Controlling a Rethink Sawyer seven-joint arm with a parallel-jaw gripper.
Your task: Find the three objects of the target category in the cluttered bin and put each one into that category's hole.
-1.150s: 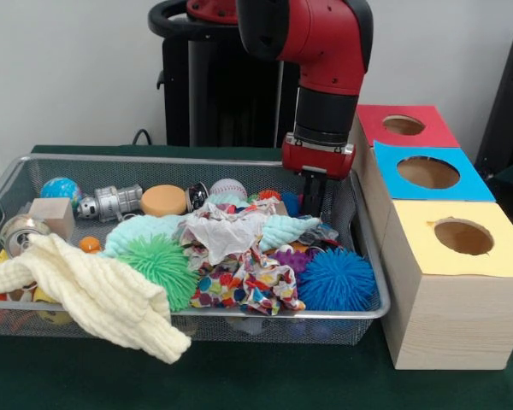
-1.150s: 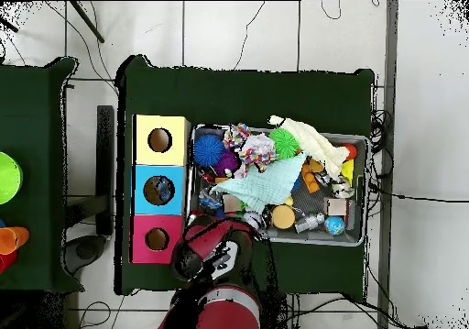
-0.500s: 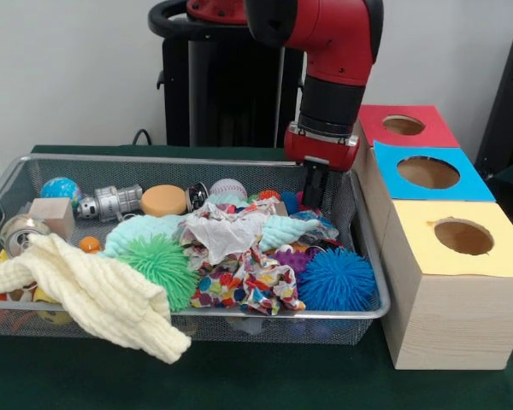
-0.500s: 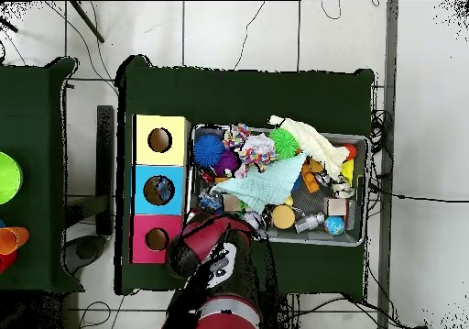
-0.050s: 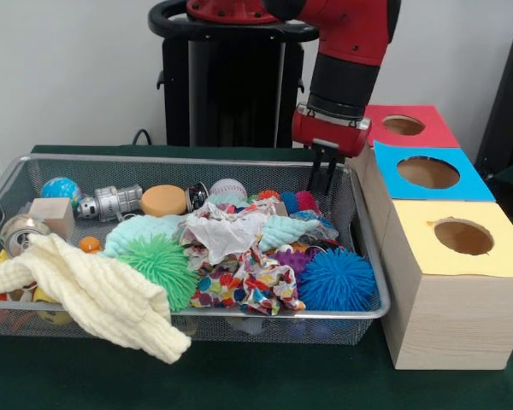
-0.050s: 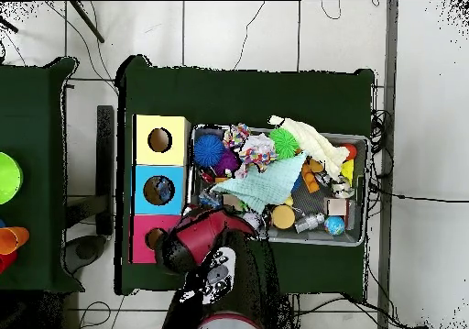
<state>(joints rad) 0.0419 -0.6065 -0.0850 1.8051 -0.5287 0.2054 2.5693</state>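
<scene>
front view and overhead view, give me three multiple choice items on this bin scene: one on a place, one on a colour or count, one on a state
1. Where in the front view is the blue spiky ball?
A. the mesh bin's near right corner
B. on the yellow box
C. beside the globe ball

2. How many holed boxes stand beside the bin?
A. two
B. three
C. four

3. What is the gripper holding?
A. the cream knit cloth
B. the green spiky ball
C. nothing visible

Answers:
1 A, it lies against the bin's near right corner.
2 B, the red box, blue box and yellow box form one row.
3 C, nothing shows at the gripper's tips above the bin's far right corner.
</scene>
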